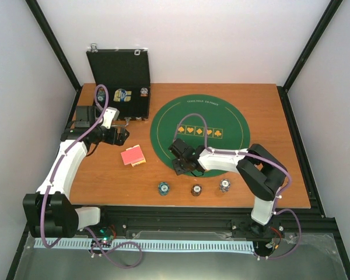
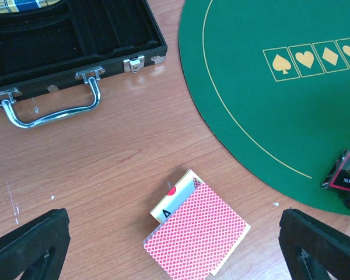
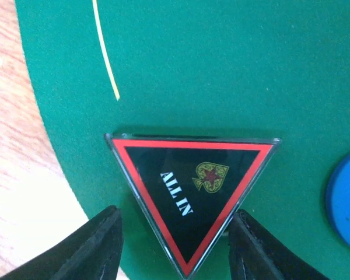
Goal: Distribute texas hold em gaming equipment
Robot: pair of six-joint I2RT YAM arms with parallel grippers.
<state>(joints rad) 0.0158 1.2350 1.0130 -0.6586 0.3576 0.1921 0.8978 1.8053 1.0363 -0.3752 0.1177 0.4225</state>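
Your left claw stands wide open above the bench, with the red-backed card stack lying on the wood below and ahead of it. The black case sits upper left. The "ALL IN" triangle marker is on the green mat at far right.

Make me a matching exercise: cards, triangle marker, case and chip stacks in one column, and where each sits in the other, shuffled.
1. cards
2. triangle marker
3. case
4. chip stacks

A. on the green mat
B. in a row along the table near edge
C. far left corner, lid up
D. bare wood between case and mat

Pairs: 1-D, 2-A, 3-C, 4-B
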